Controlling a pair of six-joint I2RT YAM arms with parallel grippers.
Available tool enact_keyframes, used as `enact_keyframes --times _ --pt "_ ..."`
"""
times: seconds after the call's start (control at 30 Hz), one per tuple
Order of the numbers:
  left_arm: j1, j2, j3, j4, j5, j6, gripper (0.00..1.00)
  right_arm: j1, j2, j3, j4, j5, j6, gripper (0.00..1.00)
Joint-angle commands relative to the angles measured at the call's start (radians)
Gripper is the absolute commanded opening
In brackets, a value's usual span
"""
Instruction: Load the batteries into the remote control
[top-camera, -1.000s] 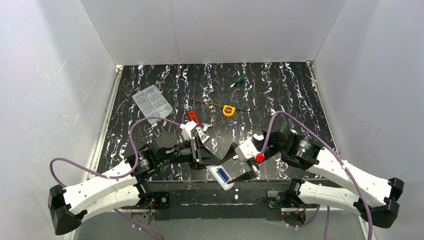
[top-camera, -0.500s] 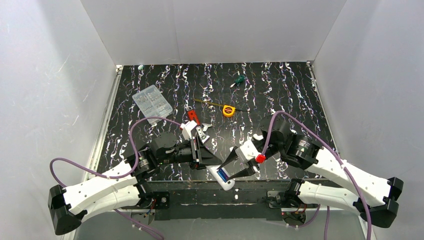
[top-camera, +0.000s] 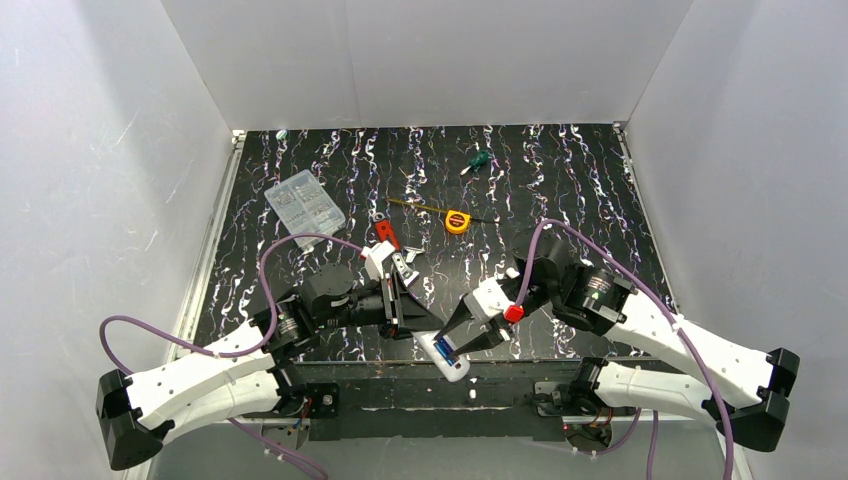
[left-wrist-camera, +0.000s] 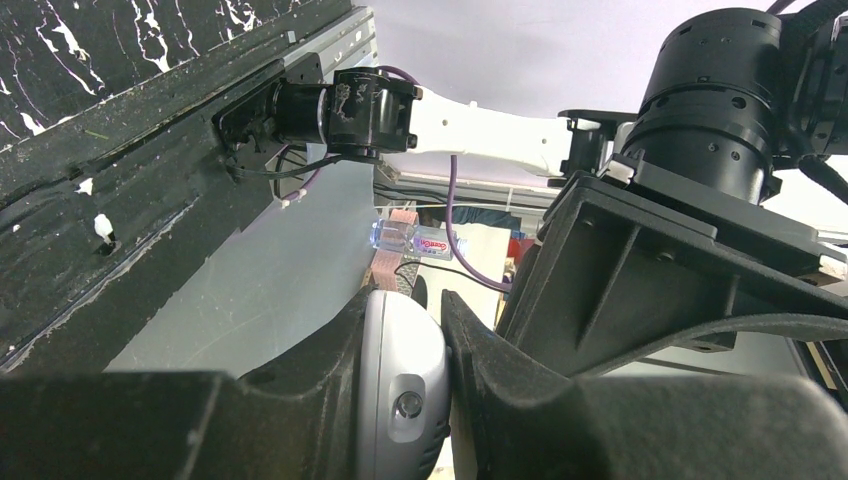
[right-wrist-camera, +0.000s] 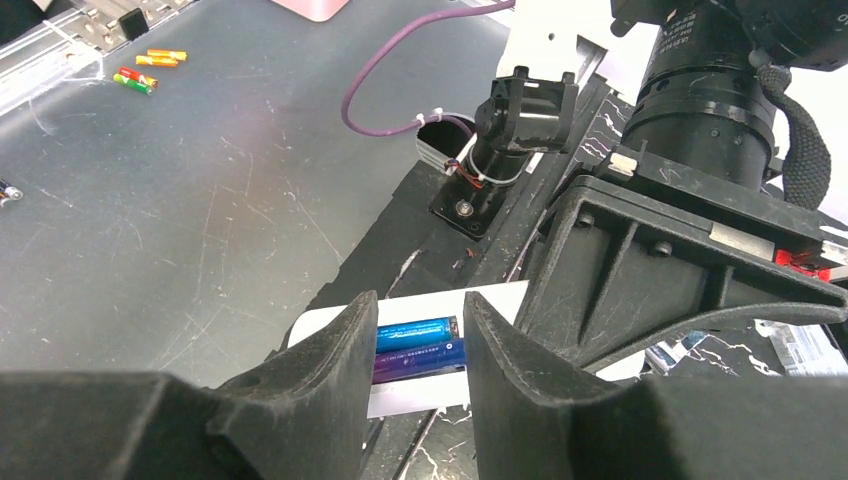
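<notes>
Finds white remote control (top-camera: 452, 366) angled over the near edge of the desk (top-camera: 520, 372), compartment open, two blue batteries (right-wrist-camera: 418, 333) seated side by side.

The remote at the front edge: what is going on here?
The left gripper is shut on the remote, holding it at the near edge of the table. Two blue batteries lie side by side in its open bay. The right gripper hangs over them, jaws apart on either side.

Overhead and 2 close wrist cameras share the remote control (top-camera: 453, 367).
</notes>
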Motion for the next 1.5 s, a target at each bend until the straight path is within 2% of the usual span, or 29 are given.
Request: enact_keyframes --times 0.0,1.47 --pt "-0.002 -0.01 0.039 0.057 0.035 -0.005 0.0 -0.003 0.003 0.016 0.032 -0.033 -0.02 0.43" --pt "-0.003 -0.001 0.054 0.067 0.052 -0.005 0.0 -0.036 0.025 -0.012 -0.022 -0.028 -0.092 0.35"
